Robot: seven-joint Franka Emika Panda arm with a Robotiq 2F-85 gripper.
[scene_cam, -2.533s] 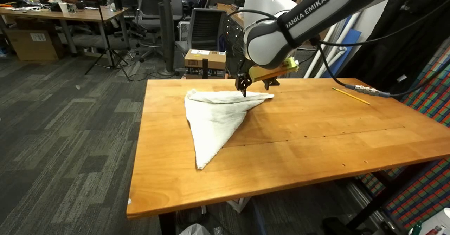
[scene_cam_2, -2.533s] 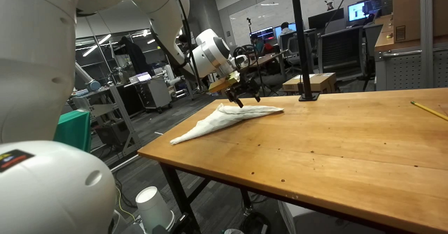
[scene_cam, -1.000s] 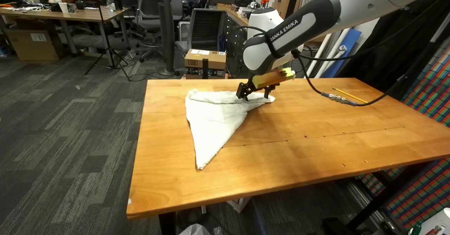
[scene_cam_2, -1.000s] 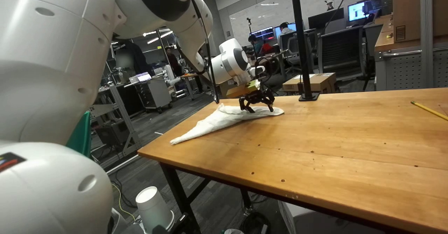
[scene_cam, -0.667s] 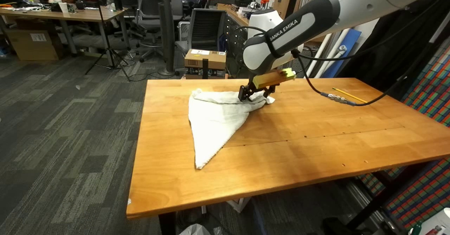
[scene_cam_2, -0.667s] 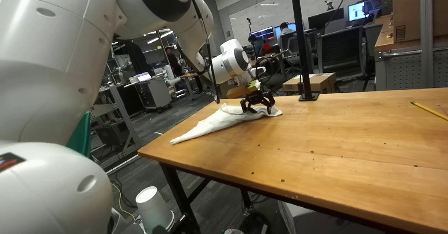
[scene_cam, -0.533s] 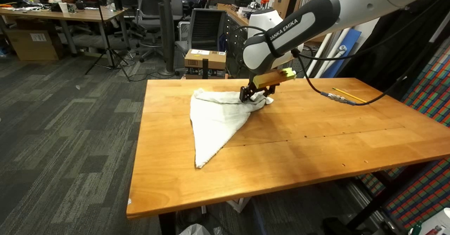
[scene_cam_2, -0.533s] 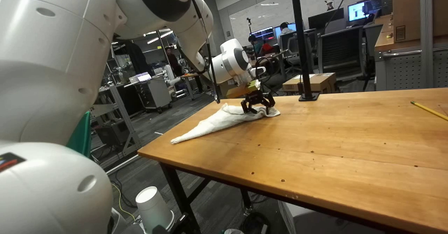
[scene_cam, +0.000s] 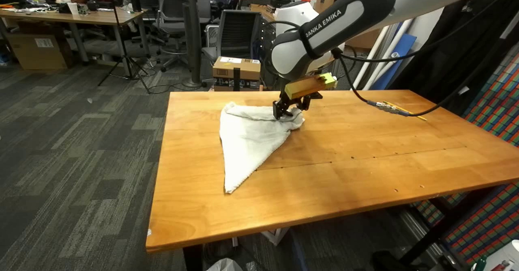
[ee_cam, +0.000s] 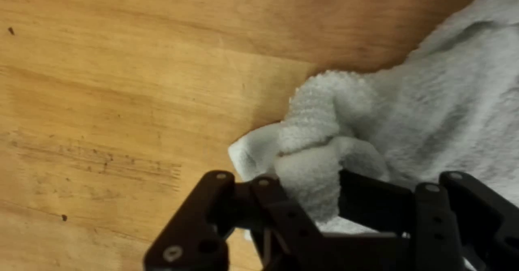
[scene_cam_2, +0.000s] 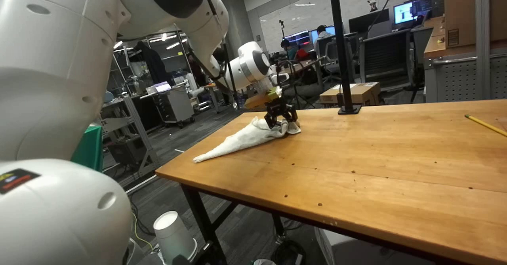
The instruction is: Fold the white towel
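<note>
In an exterior view, the white towel (scene_cam: 251, 141) lies on the wooden surface (scene_cam: 194, 210), between 9 and 10 o'clock of the surface's middle; a narrow point of the towel extends to 7 o'clock. The robot arm (scene_cam: 344, 18) spans from 2 o'clock and carries the tool (scene_cam: 289, 113), tilted, at the towel's 2 o'clock end, where the material is bunched. A yellow block (scene_cam: 306, 87) is mounted just above the tool. In an exterior view, a black post (scene_cam_2: 342, 43) stands at the far edge of the surface, between 2 and 3 o'clock from the tool, with a cardboard box (scene_cam_2: 366, 94) beyond that edge. A yellow pencil (scene_cam_2: 486, 125) lies on the surface at 3 o'clock, well apart from the towel. The narrow point of the towel is directed to 8 o'clock. In the wrist view, the tool occupies the 6 o'clock side. Its jaws are closed and hold a gathered fold of the towel; the two fingers (ee_cam: 377, 198) bear on opposite sides of the fold. The extreme tips are hidden. A loose corner projects to 10 o'clock of the fold, and the main body spreads toward 2 o'clock.
</note>
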